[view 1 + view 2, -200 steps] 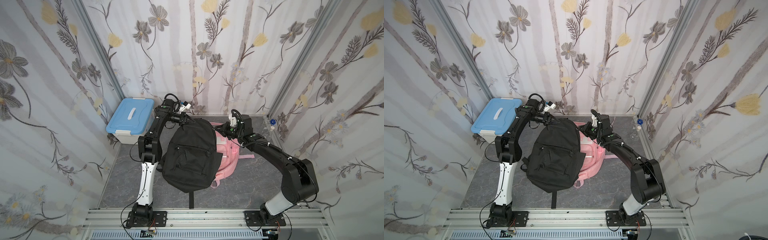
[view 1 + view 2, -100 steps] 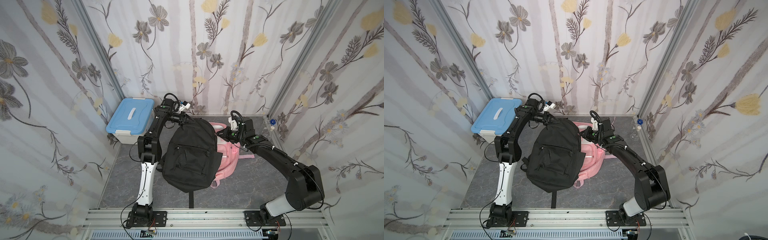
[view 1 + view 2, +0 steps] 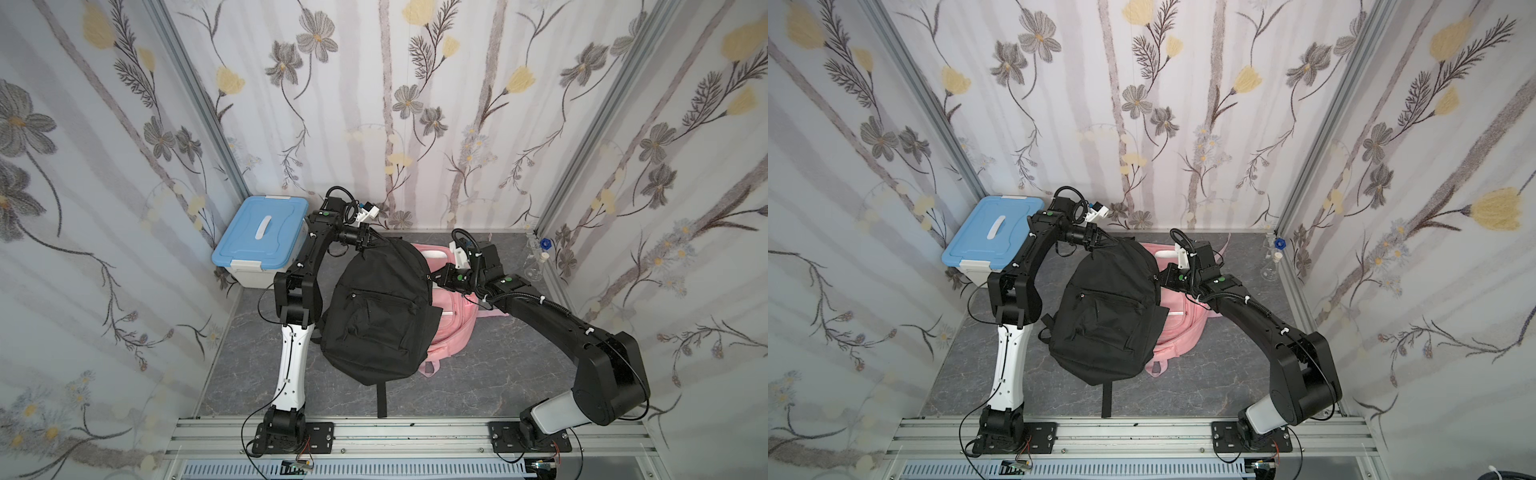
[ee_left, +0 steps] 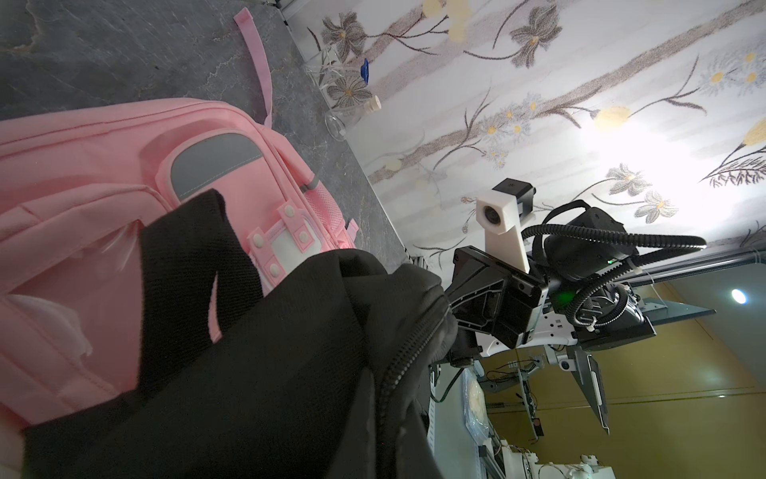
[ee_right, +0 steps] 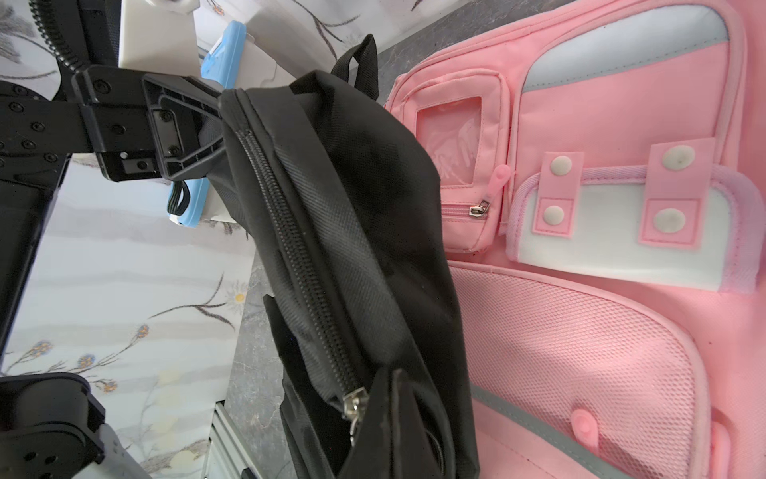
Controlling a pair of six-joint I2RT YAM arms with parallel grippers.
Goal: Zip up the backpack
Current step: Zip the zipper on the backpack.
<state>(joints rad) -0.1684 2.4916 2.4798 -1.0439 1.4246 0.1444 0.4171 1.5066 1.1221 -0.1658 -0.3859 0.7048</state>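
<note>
**Both hands closed on the black backpack, zipper part shut**

The black backpack (image 3: 376, 316) lies in the middle of the counter (image 3: 478, 374), with its right side over a pink backpack (image 3: 451, 320). Its top points to the back edge and one strap trails toward the front rail.

The left hand (image 3: 371, 240) is clamped narrow on a fold of cloth at the top of the black backpack, near the back edge, and lifts that end a little. Just beside it, in the back left corner, stands a box with a blue lid (image 3: 262, 237).

The right hand (image 3: 434, 277) is at the bag's right side, above the pink backpack. In the right wrist view its fingers are pinched shut on the zipper pull (image 5: 354, 408). The zipper teeth are joined from the left hand's grip down to the pull. Past the pull the bag gapes open.

A glass flask (image 3: 533, 270) stands at the counter's right edge, well apart from both bags.
</note>
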